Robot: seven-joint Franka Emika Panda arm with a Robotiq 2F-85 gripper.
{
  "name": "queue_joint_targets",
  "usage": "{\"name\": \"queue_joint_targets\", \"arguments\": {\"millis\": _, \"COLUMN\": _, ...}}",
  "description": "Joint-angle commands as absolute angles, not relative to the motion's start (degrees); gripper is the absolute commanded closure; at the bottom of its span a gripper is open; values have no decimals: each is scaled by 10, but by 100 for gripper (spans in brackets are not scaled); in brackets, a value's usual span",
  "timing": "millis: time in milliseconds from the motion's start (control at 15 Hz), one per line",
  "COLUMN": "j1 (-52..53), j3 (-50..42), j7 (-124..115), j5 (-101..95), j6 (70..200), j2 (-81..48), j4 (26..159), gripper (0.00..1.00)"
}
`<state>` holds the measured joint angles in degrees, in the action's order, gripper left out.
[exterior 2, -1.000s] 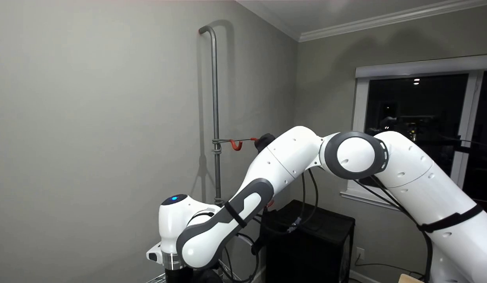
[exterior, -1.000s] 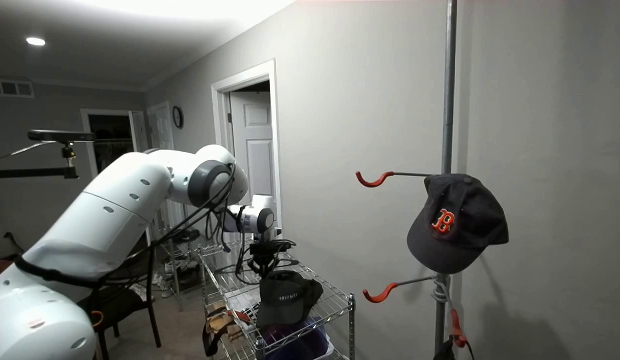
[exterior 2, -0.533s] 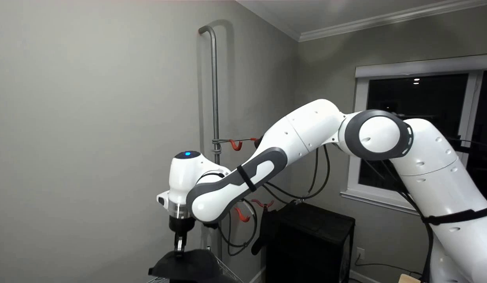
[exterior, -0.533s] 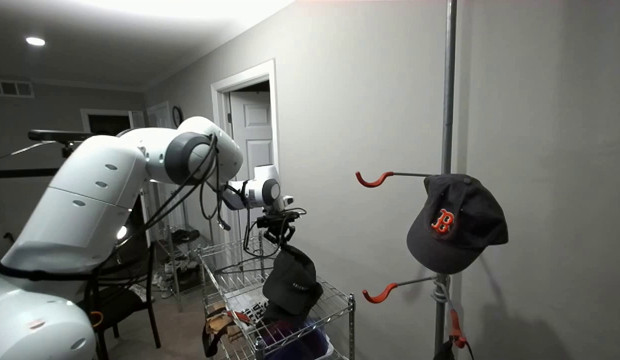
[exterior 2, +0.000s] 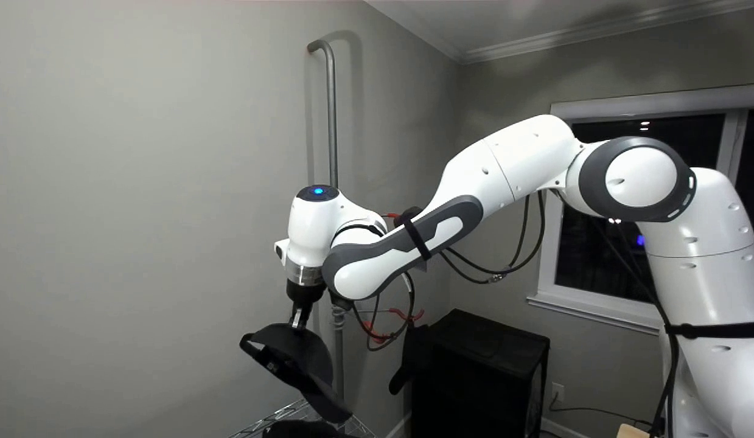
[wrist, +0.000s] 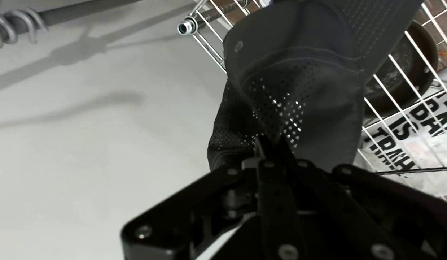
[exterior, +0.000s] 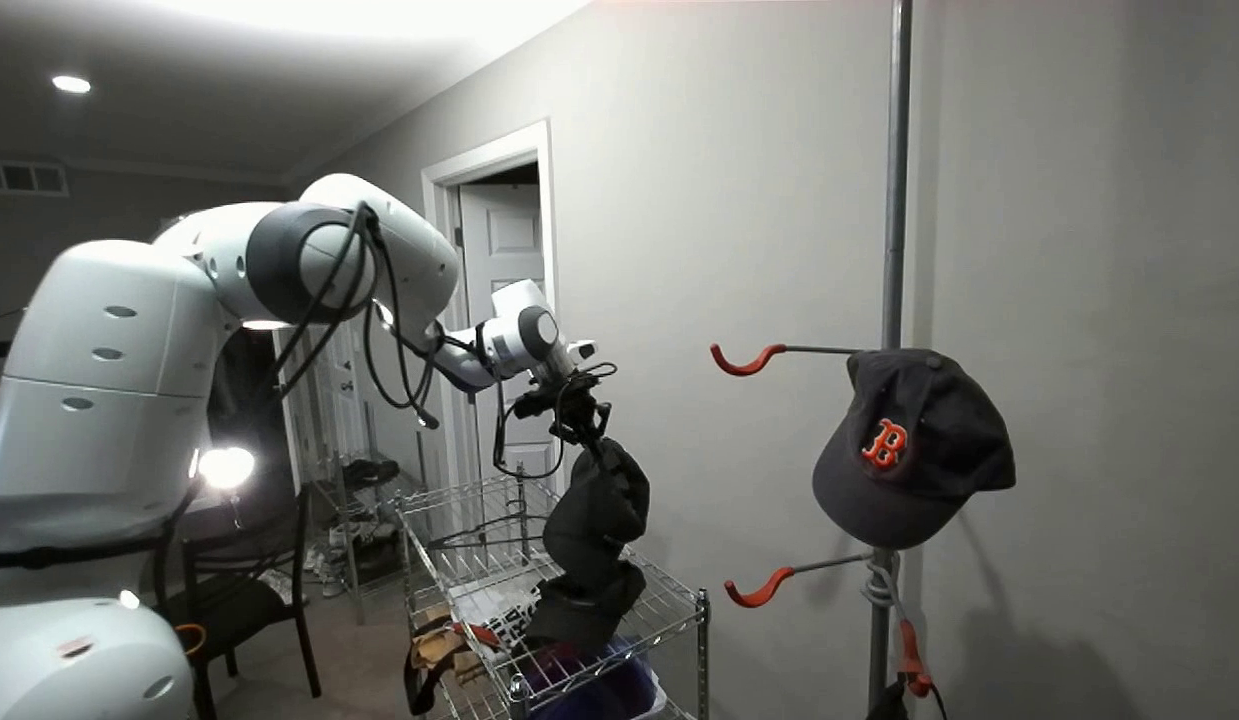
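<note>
Since the earlier frame the gripper (wrist: 271, 144) and the cap (exterior 2: 307, 351) have risen, and the cap has tipped steeply, brim pointing down; the arm (exterior 2: 516, 158) has climbed with them; the gripper pinches the cap by its crown, near rows of small holes seen in the wrist view; the rest of the cap hangs below, above the wire counter (exterior: 703, 603). Just under it, in both exterior views, a lower cap (exterior: 584, 610) lies on the counter; whether the two caps touch I cannot tell; in the wrist view a white sheet (wrist: 400, 155) with black letters shows between the wires. Farther out, clear of the gripper, a pole (exterior: 896, 220) stands upright near the wall (exterior: 669, 230); red hooks (exterior: 745, 367) jut from it, and a B cap (exterior: 944, 430) hangs there, brim low. Near the window (exterior 2: 626, 143), in an exterior view, a black box (exterior 2: 480, 377) stands in the corner; far off, past the counter in an exterior view, a white door (exterior: 506, 235) shows partly behind the arm.
</note>
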<state>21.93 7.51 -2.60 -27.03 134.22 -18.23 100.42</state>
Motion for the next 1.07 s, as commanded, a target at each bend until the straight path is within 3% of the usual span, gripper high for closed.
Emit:
{"name": "queue_joint_targets", "arguments": {"millis": 0, "j1": 216, "j3": 54, "j7": -123, "j5": -326, "j6": 1371, "j2": -133, "j4": 1061, "gripper": 96}}
{"name": "queue_joint_targets", "arguments": {"millis": 1000, "j1": 153, "j3": 44, "j7": -401, "j5": -519, "j6": 1277, "j2": -12, "j4": 1178, "gripper": 96}}
